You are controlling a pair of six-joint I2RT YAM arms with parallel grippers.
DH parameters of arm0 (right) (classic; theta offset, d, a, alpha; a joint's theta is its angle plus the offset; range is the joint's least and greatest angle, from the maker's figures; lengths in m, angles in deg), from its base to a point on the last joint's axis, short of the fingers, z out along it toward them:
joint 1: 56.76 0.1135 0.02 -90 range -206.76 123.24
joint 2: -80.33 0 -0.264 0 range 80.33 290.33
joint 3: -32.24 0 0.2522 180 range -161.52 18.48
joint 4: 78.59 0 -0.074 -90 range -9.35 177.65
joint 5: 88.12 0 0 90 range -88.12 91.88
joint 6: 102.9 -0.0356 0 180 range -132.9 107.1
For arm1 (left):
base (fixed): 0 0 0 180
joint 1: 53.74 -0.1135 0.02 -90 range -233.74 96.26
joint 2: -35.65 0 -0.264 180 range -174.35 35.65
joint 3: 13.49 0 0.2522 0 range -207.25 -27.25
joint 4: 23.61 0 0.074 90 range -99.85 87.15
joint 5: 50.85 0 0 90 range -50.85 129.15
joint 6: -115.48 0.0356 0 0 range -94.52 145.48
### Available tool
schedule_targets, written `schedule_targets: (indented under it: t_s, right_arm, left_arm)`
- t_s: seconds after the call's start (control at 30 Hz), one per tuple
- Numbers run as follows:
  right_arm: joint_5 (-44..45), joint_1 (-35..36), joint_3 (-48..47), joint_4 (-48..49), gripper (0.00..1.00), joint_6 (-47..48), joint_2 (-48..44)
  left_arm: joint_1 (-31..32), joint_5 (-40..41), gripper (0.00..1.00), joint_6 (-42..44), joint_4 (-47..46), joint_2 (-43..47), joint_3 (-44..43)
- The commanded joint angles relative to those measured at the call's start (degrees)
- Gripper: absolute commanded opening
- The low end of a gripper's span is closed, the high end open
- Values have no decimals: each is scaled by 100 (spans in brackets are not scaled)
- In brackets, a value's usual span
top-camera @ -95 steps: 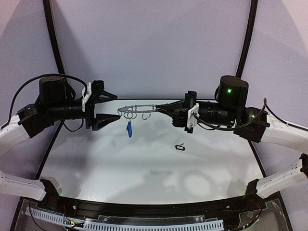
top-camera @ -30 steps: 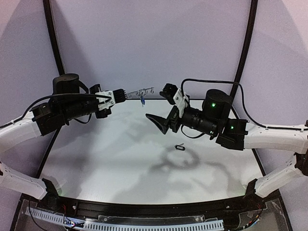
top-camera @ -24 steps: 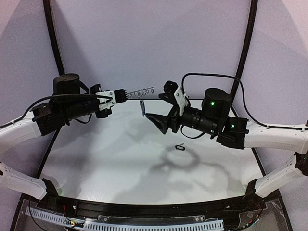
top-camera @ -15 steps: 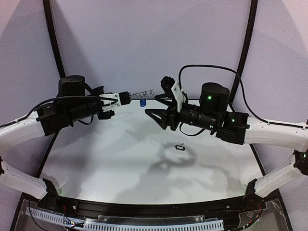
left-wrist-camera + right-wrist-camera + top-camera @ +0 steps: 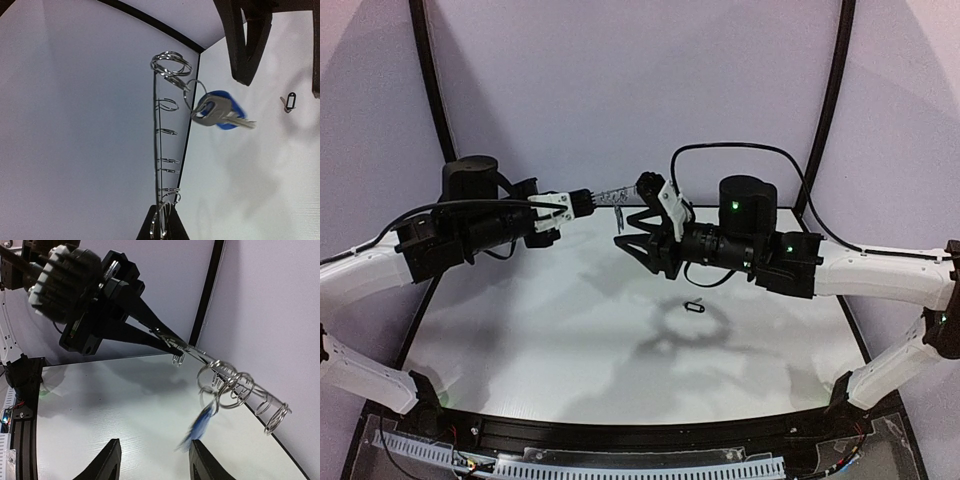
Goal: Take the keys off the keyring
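Steel wire loops fringe the keyring, which hangs in the air over the far edge of the surface, about midway along it. The left jaws are pressed together on one end of its rim. From that pinch the ring shows edge-on, and its long axis runs straight out toward the right arm.

The blue key dangles from a loop near the ring's free end, away from the left jaws. In the right wrist view it is a blurred slanting streak, so its exact tilt is hard to tell. The right jaws stand spread and hold nothing. They point at the ring's free end from just below, and the key's lower tip lies between them, closer to one finger than the other.

The black key lies flat on the surface right of centre, already off the ring. By my reading, only the right arm is free to take the blue key, and it would have to centre on that streak first.
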Motion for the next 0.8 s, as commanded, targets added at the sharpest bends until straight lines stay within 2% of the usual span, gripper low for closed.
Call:
schedule_targets:
  t_s: [0.0,0.23,0.5,0.77]
  right_arm:
    - [151,54,-252,167,48,46,110]
    - [276,52,-286,-21,47,145,23]
    - [384,50,-347,90,41,150,132]
    - [588,54,-444,-267,37,237,83]
  left_arm:
    - [63,122,1,-46,-89,13,-164]
    - [108,170,1,-67,-81,-45,-182]
    - [160,265,1,-14,-181,-188,-211]
    - [160,199,1,-34,-139,-167,-201]
